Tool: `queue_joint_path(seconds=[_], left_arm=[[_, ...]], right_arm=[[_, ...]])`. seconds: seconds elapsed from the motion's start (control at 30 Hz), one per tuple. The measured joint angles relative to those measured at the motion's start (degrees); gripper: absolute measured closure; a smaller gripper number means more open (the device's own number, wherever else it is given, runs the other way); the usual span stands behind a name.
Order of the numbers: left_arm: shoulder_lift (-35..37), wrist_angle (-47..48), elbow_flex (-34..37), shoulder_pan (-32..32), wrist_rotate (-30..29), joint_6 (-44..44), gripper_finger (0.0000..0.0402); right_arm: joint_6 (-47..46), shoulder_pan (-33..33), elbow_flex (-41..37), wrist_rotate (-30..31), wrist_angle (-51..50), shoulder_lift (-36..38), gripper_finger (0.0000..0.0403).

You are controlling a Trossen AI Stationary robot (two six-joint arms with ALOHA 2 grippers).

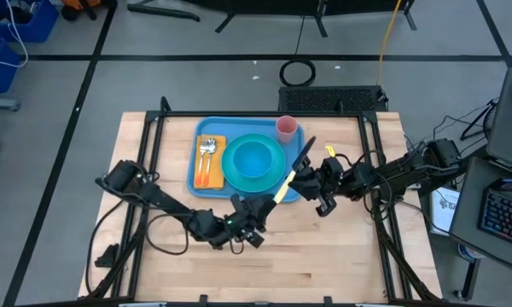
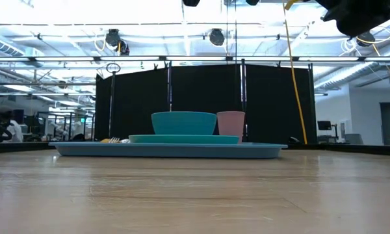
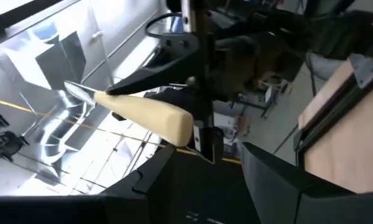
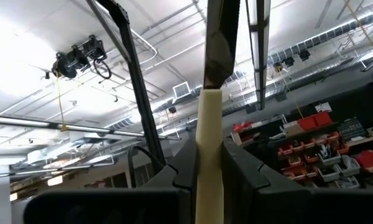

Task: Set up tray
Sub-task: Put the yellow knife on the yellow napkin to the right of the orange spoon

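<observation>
Knife [image 4: 209, 155], cream handle, dark blade: nearest the lens in R wrist view, pinched in right gripper [image 1: 295, 177], fingers closed on handle; held above tray's near-right corner, blade angled toward far side. Left gripper [image 1: 254, 223]: jaws apart, clear of the handle's near end, nothing held; over bare table near the tray. Tray [image 1: 194, 181], light blue: far-centre of table. On it: teal bowl [image 1: 253, 159] on teal plate [image 1: 276, 182], pink cup [image 1: 287, 128] at far-right corner, orange napkin [image 1: 215, 177] w/ cutlery [image 1: 206, 147] at left.
</observation>
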State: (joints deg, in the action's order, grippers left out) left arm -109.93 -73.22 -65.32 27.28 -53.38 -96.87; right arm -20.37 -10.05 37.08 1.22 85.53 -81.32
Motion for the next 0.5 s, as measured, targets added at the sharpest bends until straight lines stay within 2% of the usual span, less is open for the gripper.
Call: queue_joint_path(seconds=[0.37,0.5], left_arm=[[-0.62,-7.94,0.00,1.45,-0.79,-4.45,0.0218],[-0.59,-9.59,0.00,1.97,1.37,-5.59,0.0218]], right_arm=[[1.09,-0.06,0.00,0.17,1.15,0.00,0.0366],[1.11,-0.06,0.00,0.17,1.14,0.00,0.0366]])
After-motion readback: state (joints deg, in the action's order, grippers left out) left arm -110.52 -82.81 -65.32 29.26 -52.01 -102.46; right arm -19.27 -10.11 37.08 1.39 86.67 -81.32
